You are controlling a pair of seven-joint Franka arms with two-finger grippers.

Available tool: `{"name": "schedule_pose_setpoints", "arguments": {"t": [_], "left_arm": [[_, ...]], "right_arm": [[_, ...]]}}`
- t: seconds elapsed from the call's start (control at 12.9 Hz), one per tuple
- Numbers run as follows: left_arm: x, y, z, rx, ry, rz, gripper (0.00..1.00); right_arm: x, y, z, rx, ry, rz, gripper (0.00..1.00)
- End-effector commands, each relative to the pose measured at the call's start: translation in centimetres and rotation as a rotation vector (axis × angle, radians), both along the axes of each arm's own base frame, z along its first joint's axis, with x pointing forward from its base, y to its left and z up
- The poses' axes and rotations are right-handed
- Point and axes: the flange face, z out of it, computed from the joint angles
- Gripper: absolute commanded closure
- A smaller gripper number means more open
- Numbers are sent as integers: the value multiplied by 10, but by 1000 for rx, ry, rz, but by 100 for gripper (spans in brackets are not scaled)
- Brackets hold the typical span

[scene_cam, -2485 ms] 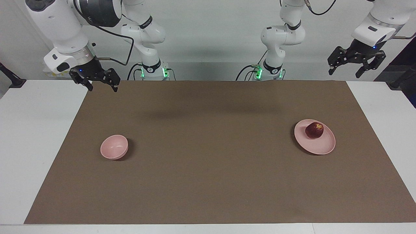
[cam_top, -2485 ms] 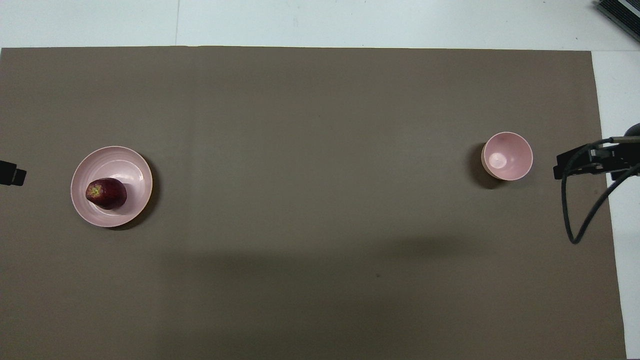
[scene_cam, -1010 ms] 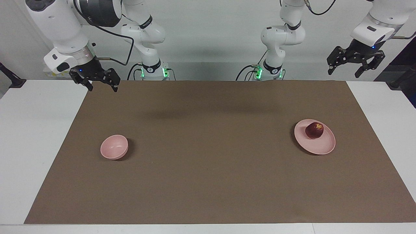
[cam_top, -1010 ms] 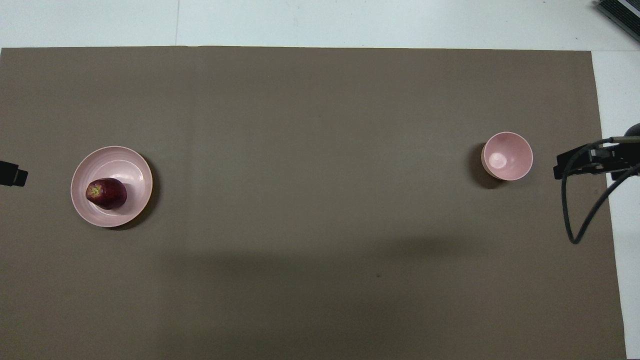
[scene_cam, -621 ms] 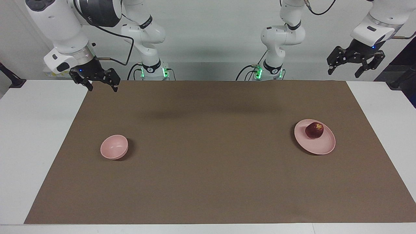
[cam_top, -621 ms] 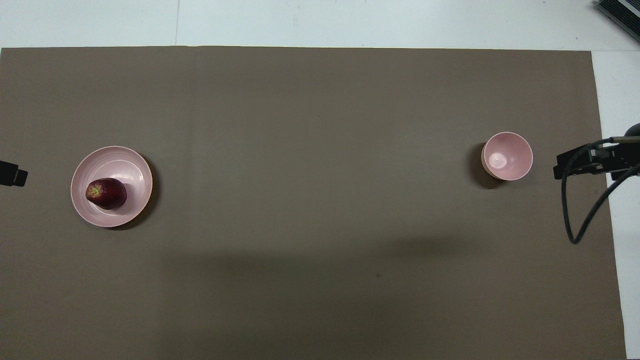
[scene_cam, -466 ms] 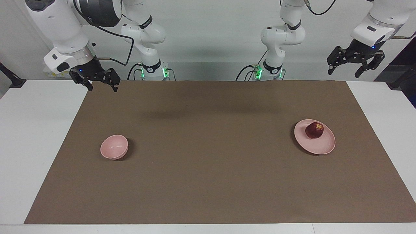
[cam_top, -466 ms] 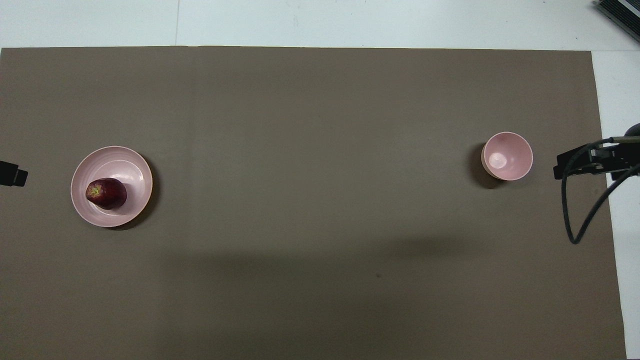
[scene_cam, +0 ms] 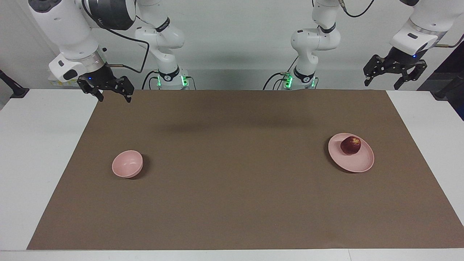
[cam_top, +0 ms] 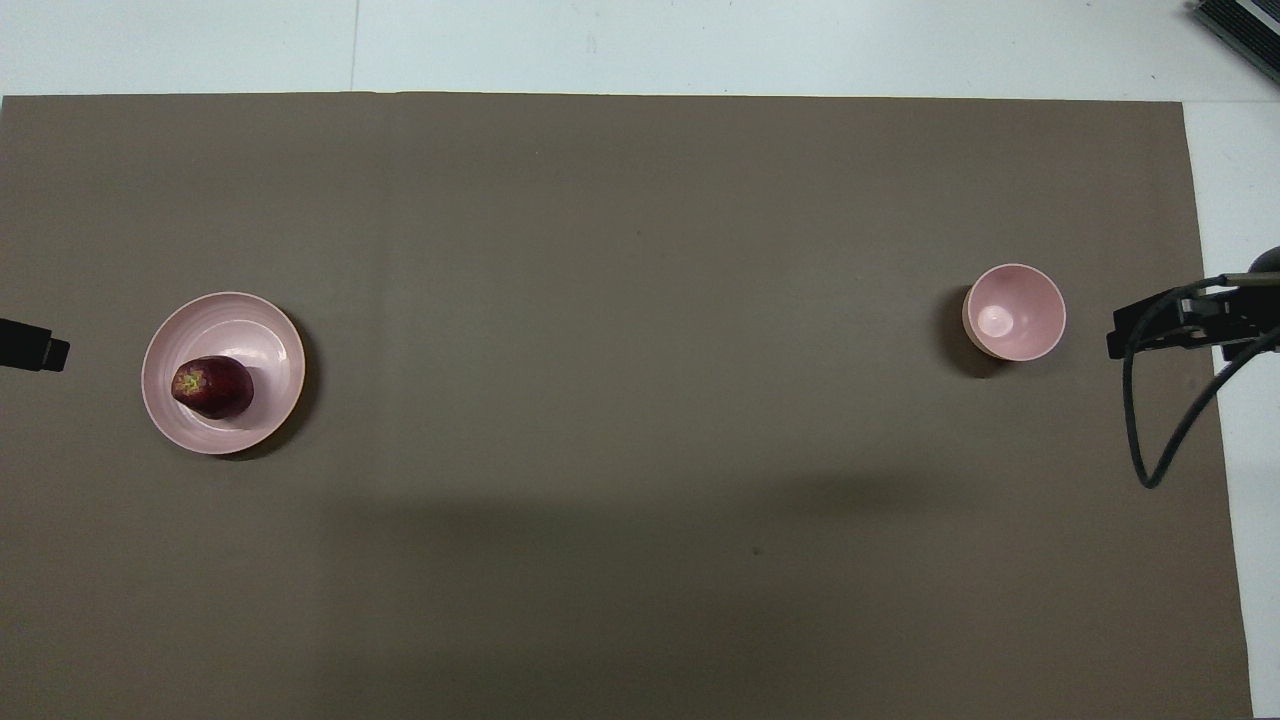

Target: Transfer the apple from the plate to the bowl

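Observation:
The dark red apple [scene_cam: 350, 145] [cam_top: 212, 387] lies on the pale pink plate [scene_cam: 357, 164] [cam_top: 250, 325] toward the left arm's end of the brown mat. The small pink bowl [scene_cam: 127, 164] [cam_top: 1013, 312] stands empty toward the right arm's end. My left gripper [scene_cam: 381, 81] is open and empty, raised high at the mat's short edge beside the plate; only its tip [cam_top: 38, 351] shows in the overhead view. My right gripper [scene_cam: 113, 95] is open and empty, raised at the mat's other short edge beside the bowl; it also shows in the overhead view [cam_top: 1140, 332].
A brown mat [scene_cam: 232, 170] covers most of the white table [scene_cam: 32, 145]. The arm bases [scene_cam: 170, 78] stand at the robots' edge. A black cable [cam_top: 1150, 430] hangs from the right arm.
My left gripper has barely moved. The right arm, apple, plate and bowl have not moved.

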Motion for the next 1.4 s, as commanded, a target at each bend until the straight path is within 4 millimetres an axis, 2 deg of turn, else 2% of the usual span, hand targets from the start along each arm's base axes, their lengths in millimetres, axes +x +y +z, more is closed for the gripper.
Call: {"name": "schedule_pose_setpoints", "arguments": {"t": [0.0, 0.23, 0.54, 0.93, 1.09, 1.32], "left_arm": [[-3, 19, -20, -23, -21, -17, 0], [4, 41, -64, -71, -18, -2, 0], [9, 61, -126, -68, -43, -5, 0], [0, 65, -214, -65, -34, 20, 0], [3, 64, -245, -71, -43, 35, 0], [18, 66, -282, -82, -58, 67, 0]], "right_arm": [[0, 1, 2, 10, -6, -15, 0], [0, 1, 2, 10, -6, -15, 0], [0, 2, 2, 12, -6, -15, 0], [0, 1, 2, 10, -7, -15, 0], [-3, -2, 3, 10, 5, -23, 0], [-2, -9, 3, 10, -4, -35, 0]]}}
